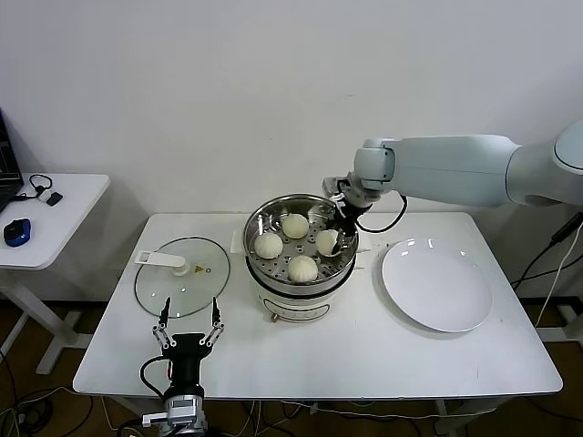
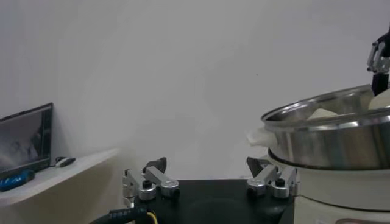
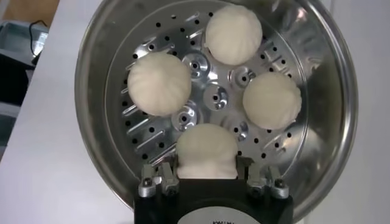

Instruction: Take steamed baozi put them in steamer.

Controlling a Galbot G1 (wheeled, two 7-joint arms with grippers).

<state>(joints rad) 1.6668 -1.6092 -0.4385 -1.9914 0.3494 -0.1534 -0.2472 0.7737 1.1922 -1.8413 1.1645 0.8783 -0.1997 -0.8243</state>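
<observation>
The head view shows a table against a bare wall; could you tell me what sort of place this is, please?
Probably a lab staged as a kitchen: a steamer and plate on a plain white table, and a side desk with a computer mouse.

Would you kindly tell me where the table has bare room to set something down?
Free: the strip between steamer and plate, and the front right corner. Crowded: the steamer floor, with four baozi and the right gripper.

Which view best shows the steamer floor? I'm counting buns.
Right wrist view: it looks straight down at the steamer, all four buns visible. Head view shows them smaller, angled. Left wrist view shows its side wall and the tops of two buns.
</observation>
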